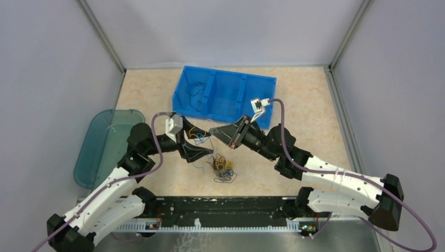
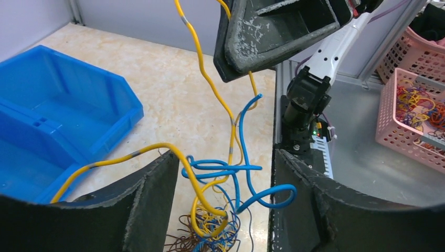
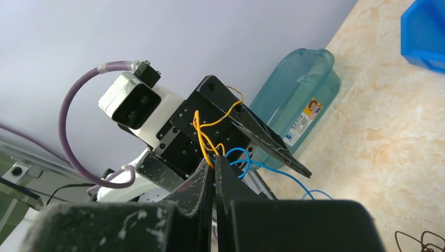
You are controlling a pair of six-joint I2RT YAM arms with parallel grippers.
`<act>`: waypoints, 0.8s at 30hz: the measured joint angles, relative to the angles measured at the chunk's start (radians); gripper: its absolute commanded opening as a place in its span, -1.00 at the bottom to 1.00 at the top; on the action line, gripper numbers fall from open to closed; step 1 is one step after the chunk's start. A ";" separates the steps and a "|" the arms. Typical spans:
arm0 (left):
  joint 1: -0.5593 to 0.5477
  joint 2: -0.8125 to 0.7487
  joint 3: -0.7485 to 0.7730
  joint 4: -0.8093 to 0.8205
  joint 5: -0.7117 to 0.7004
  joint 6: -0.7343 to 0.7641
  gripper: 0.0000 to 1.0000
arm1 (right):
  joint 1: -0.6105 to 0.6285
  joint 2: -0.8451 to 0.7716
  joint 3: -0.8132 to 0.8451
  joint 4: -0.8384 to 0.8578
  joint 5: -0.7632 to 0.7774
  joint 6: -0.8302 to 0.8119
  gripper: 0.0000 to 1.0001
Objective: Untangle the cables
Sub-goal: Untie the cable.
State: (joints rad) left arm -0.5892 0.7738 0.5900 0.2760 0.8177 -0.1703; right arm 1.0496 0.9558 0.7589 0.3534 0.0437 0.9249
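Cables (image 1: pixel 222 167): main tangle heaped on bench (image 1: pixel 315 105), between arms, on near side of blue bin (image 1: pixel 225 93). Right fingers (image 3: pixel 214 168) clenched on yellow cable (image 2: pixel 207 79), lifted above bench. Judged: draws strand taut, out of heap. Left fingers (image 2: pixel 223 160) spread, straddling blue cable (image 2: pixel 244 152) and yellow loop, gripping nothing. Judged: lining up pinch on second strand. Hidden: heap's lower part cut off in left wrist view; crossings inside heap too fine to trace; yellow cable's end lost behind right fingers.

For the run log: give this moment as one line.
left gripper: open, blue wire hanging between its jaws | right gripper: shut on yellow wire, raised | tangle: on table below
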 measured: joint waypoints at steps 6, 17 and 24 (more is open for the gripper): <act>0.000 -0.026 -0.003 -0.004 -0.073 0.026 0.39 | 0.000 0.000 0.000 0.023 -0.037 0.001 -1.00; 0.000 -0.051 -0.018 0.018 -0.080 0.000 0.35 | 0.000 -0.020 -0.055 0.149 -0.095 0.040 -1.00; 0.000 -0.052 -0.018 0.059 -0.047 -0.069 0.38 | -0.023 -0.010 -0.069 0.248 -0.160 0.102 -1.00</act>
State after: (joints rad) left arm -0.5896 0.7219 0.5724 0.3347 0.7704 -0.2390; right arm 1.0264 0.9459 0.6899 0.6014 -0.1162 1.0267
